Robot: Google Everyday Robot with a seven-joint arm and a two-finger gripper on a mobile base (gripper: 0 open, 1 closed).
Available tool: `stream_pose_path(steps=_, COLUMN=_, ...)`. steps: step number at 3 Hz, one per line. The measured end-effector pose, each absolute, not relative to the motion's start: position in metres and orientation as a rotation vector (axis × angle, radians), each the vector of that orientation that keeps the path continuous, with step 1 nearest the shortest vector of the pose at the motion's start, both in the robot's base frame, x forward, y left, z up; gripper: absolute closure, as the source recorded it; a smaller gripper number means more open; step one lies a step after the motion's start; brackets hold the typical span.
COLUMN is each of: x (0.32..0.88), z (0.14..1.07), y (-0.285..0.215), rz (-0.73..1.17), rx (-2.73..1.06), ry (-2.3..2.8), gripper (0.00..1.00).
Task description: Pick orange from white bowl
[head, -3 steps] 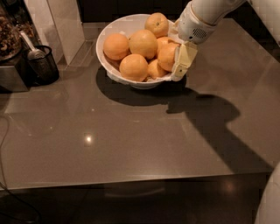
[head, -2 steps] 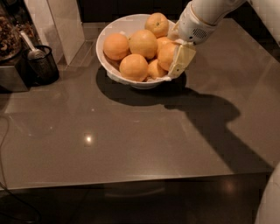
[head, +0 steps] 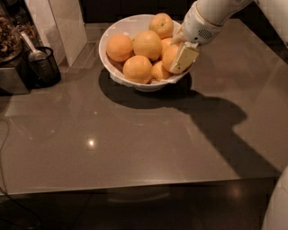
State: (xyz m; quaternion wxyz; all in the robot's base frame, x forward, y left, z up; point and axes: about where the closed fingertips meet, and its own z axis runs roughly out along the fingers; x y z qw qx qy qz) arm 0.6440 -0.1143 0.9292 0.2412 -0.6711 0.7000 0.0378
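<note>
Your gripper [head: 182, 56] is at the upper right of centre, down at the right rim of the white bowl [head: 118, 24]. It hangs from the white arm [head: 216, 13], which comes in from the top right corner. Its lower end overlaps the right edge of the orange [head: 168, 56], so it's touching or v. close. You can't tell from this view whether it's clamped on the fruit or loose, so treat grip as unknown.

The orange sits inside the bowl against the right wall, level w/ the rest of the pile, not lifted. Six other oranges are in there:
- one at the back, top centre [head: 162, 24]
- a big one mid-bowl [head: 147, 44]
- one at left [head: 119, 47]
- one at front [head: 137, 68]
- a smaller one front right [head: 159, 72]
- one half hidden just above the orange [head: 166, 42]

The bowl stands on the grey table [head: 135, 139], upper centre of frame. The arm's shadow [head: 216, 121] runs from under the bowl towards the lower right. At far left, well apart from the bowl, there's a black mesh cup [head: 42, 67] w/ a scoop [head: 31, 47] sticking out. A metal appliance [head: 11, 76] sits just beside the cup.
</note>
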Motion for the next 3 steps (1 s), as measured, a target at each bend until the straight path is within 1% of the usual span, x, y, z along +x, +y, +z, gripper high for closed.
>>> stream_pose_path(steps=1, x=0.644, z=0.929, y=-0.114, rz=0.103, rx=-1.836, ry=1.914, gripper=0.89)
stream_pose_path(steps=2, x=0.644, z=0.929, y=-0.114, rz=0.103, rx=-1.836, ry=1.914, gripper=1.0)
stream_pose_path(steps=3, x=0.642, z=0.941, y=-0.114, rz=0.123, rx=-1.802, ry=1.864, gripper=1.0)
